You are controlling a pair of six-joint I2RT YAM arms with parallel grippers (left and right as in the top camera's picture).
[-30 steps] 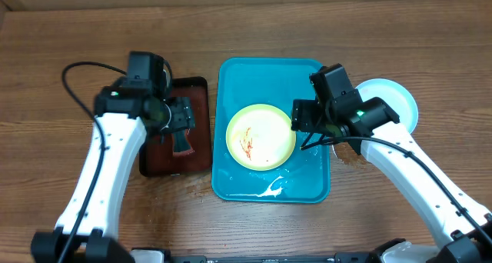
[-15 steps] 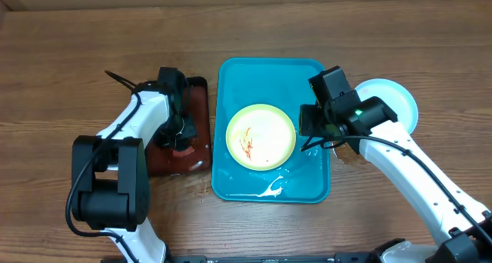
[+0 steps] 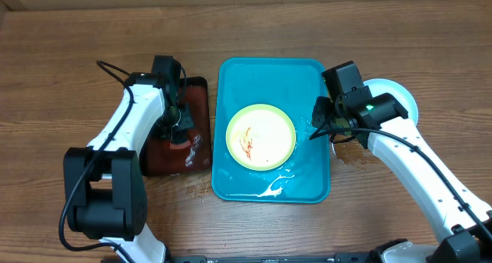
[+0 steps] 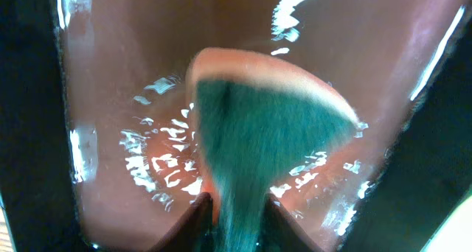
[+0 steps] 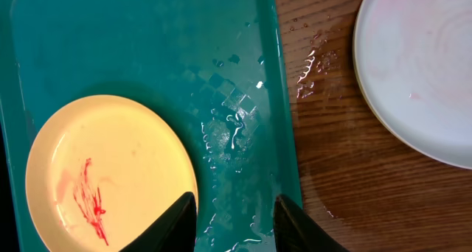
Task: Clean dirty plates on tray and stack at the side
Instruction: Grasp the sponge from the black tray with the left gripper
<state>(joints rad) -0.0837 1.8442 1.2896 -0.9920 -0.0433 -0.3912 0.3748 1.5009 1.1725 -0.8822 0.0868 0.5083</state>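
One yellow-green rimmed plate with a red smear lies in the middle of the turquoise tray. A light blue rimmed plate rests on the table to the tray's right, partly under my right arm. My left gripper is down in the black tray, shut on a green sponge with an orange edge. My right gripper hovers open over the tray's right strip, between the smeared plate and the tray's rim, with nothing between its fingers.
The black tray's brown-red inside is wet and shiny. Water drops lie on the turquoise tray and on the wood by the blue plate. A white splash sits near the tray's front edge.
My left gripper dropped into the black tray and shut on the sponge. My right gripper drifted right, off the plate's edge, and its jaws narrowed.
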